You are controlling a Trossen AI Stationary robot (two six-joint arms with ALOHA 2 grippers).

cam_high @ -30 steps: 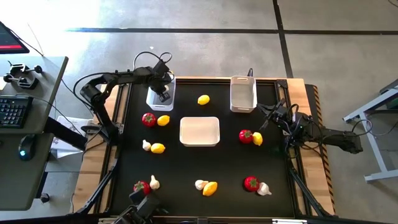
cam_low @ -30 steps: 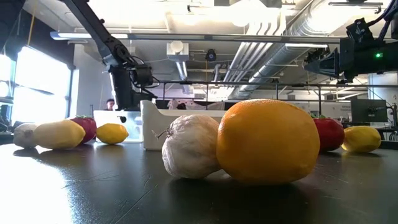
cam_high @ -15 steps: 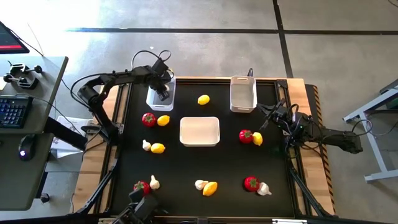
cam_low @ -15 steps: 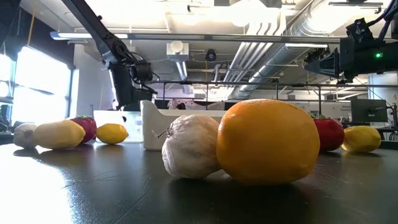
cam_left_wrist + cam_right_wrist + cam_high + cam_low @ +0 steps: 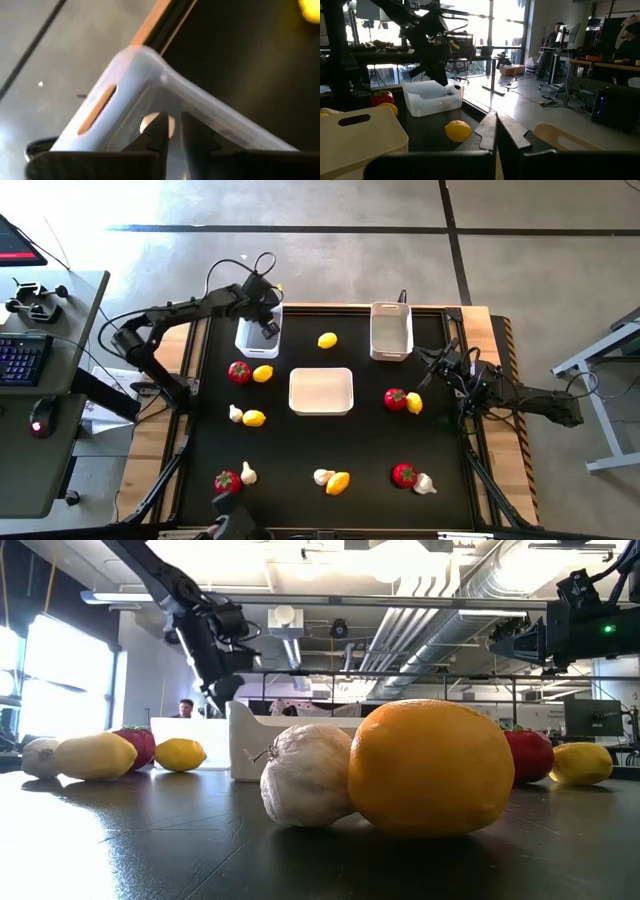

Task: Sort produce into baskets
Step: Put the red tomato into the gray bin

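My left gripper (image 5: 268, 330) hovers over the far-left basket (image 5: 247, 340), slanting down, its fingers (image 5: 161, 134) almost together with nothing between them. In the left wrist view a lemon (image 5: 149, 122) lies inside that basket, at its corner (image 5: 150, 65). Loose produce lies on the black mat: a tomato (image 5: 239, 371) and a lemon (image 5: 263, 373) near that basket, and a lemon (image 5: 327, 340) between the far baskets. The wider basket (image 5: 321, 392) stands mid-table and a narrow one (image 5: 390, 330) at the far right. My right gripper (image 5: 440, 365) waits shut at the right edge.
More pieces lie in pairs: garlic (image 5: 236, 413) with a lemon (image 5: 254, 418), a tomato (image 5: 395, 398) with a lemon (image 5: 414, 403), and several along the near edge, such as garlic (image 5: 305, 775) and a lemon (image 5: 430, 768). People show in the room behind.
My left gripper has risen out of the far-left basket and tipped less steeply, drifting slightly toward the table's far edge. The right arm and the loose produce have kept still.
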